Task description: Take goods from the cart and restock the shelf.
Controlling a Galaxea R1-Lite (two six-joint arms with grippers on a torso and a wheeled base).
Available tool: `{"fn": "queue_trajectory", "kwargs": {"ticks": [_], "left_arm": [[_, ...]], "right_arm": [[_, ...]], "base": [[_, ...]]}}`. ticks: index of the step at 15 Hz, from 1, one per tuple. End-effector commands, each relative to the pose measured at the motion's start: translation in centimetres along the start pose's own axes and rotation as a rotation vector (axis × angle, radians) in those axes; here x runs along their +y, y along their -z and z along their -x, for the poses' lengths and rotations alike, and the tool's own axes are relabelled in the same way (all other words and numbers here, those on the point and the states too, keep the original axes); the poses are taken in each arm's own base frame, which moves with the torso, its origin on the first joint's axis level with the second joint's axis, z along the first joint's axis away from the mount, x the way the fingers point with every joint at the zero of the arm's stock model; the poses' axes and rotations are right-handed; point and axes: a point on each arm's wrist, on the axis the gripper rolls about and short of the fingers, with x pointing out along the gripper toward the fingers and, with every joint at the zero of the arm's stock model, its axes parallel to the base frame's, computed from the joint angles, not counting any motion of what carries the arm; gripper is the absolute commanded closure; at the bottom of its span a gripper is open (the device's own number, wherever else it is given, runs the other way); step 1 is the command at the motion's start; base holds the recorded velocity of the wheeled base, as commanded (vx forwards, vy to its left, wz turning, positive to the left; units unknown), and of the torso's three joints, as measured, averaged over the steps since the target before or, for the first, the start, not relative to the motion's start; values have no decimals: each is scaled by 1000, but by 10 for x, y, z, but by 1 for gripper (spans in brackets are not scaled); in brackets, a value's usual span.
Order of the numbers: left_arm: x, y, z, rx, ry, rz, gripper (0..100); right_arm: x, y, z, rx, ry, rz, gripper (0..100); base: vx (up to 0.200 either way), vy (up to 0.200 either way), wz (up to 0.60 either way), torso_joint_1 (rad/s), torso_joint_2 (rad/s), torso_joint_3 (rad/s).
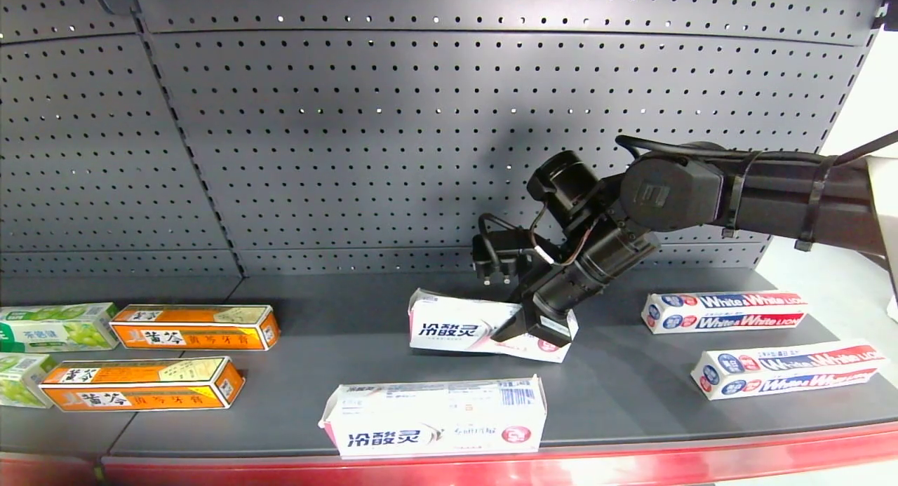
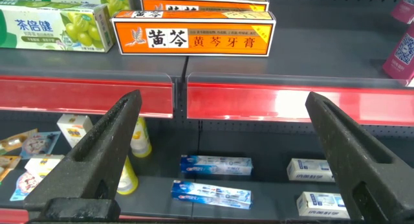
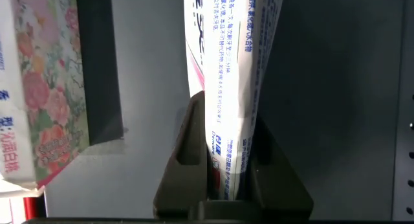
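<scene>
Right gripper (image 1: 533, 328) jaws clamp the rear white toothpaste box (image 1: 449, 325) at its 3 o'clock end. Judged light, crushable card: hold gently across narrow faces. Left gripper (image 2: 223, 101) jaws stand open.

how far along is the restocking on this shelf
Done: orange boxes, red-and-blue boxes and a front white box already lie on the shelf. In hand: the right claw is shut on a second white box, low over the shelf behind the front one. To do: letting it go; the left claw is open and empty. What remains to fetch can't be told.
</scene>
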Motion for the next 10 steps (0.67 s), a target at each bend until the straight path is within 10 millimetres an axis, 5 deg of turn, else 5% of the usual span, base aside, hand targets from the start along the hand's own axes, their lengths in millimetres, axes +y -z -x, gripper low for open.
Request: {"fn": "queue_trajectory", "kwargs": {"ticks": [1,10], "left_arm": [[0,0,0,0,1,2,0],[0,0,0,0,-1,2,0]], "right_arm": [[-1,1,-1,1,-1,-3,100],[-4,8,-11,20,-14,-25,100]], "base": [[0,0,0,0,0,0],[0,0,0,0,0,0]]}}
